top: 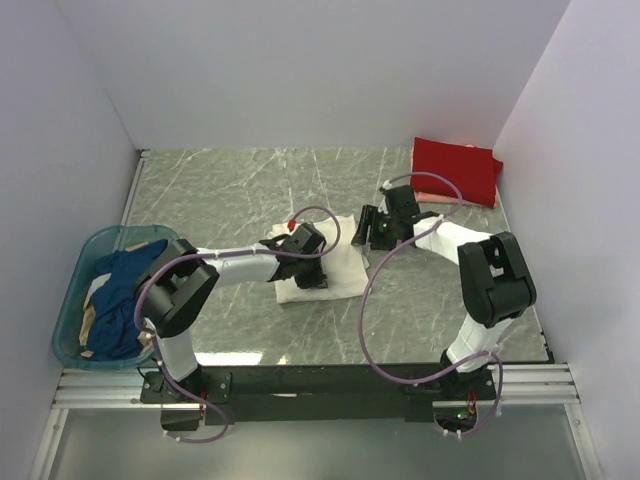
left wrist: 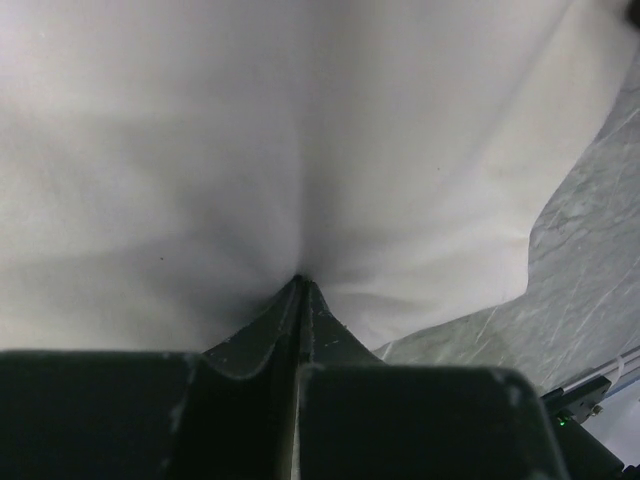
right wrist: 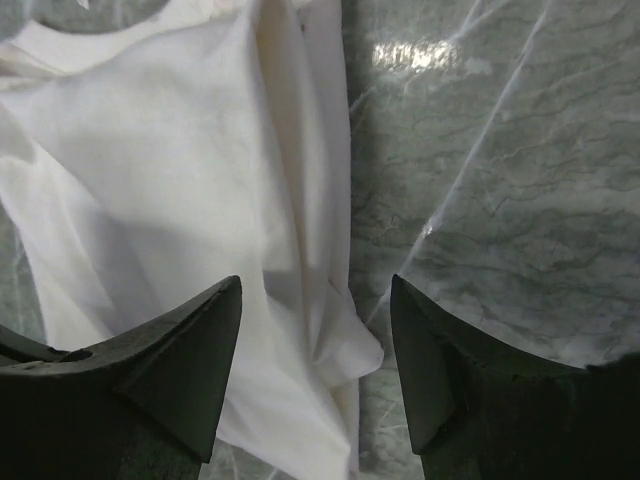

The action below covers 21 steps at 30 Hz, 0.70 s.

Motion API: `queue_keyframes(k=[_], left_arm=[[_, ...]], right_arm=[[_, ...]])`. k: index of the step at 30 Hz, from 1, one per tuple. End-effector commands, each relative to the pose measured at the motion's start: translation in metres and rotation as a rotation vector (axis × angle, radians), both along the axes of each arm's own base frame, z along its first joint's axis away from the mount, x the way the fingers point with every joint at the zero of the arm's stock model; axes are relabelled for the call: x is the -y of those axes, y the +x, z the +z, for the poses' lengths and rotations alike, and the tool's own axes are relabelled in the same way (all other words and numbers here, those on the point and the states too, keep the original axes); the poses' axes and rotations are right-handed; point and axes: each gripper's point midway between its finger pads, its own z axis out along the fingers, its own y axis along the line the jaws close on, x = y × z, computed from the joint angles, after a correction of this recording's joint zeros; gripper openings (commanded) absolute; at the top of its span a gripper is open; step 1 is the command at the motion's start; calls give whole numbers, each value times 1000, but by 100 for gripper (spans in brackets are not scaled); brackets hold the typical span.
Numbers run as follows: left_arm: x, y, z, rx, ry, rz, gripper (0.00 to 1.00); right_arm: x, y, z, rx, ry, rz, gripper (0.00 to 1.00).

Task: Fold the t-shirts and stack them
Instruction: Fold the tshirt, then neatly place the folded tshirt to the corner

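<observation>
Soft matt cloth, finely creased: cream-white t-shirt point(right wrist: 150, 200). Glossy, smooth, stone-veined bench point(right wrist: 500, 200), with a bright glare patch. Matt black plastic, faintly scuffed: right fingers point(right wrist: 180, 370). Matt cloth again at 1 o'clock: red t-shirt point(top: 455, 168). Translucent teal plastic at 9 o'clock: basket point(top: 70, 305).

Robot test cell in a lab

Plain white walls point(top: 300, 70) box in a grey marble-patterned counter point(top: 230, 190) on three sides. Along the bottom of the frame an aluminium rail point(top: 100, 388) carries two bolted-down machines, the left arm point(top: 180, 290) and the right arm point(top: 495, 280), trailing loose purple cables point(top: 361, 310). A teal basket point(top: 68, 300) sits at the left edge, and a folded red t-shirt point(top: 455, 165) lies at upper right.
</observation>
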Motion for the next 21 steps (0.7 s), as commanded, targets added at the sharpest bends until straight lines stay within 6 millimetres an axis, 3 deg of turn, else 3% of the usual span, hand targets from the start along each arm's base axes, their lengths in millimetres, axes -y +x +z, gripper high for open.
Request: queue_keyframes(k=[1,8,13,15,20,21], left_arm=[[-8,-5,-12,-10,25,15,7],[-11,-3,-2,9,37,-1,7],[-13,1,4,21,35,-3,7],[-14,3,6,25,31,0,7],[-14,11,22,47,20,2,7],[-13,15,29,62,13,1,7]], right_arm=[[-14,4,1,36,-40,52,68],[-29,-10,-20,-11,-97,75,68],[-26,-15,-32,-39,-157,32,67],[-36,-19,-33,-46,-157,41,64],[-54,-23,-40,-63,-203,43,48],[-55,-25,-43,-71,-211,43,36]])
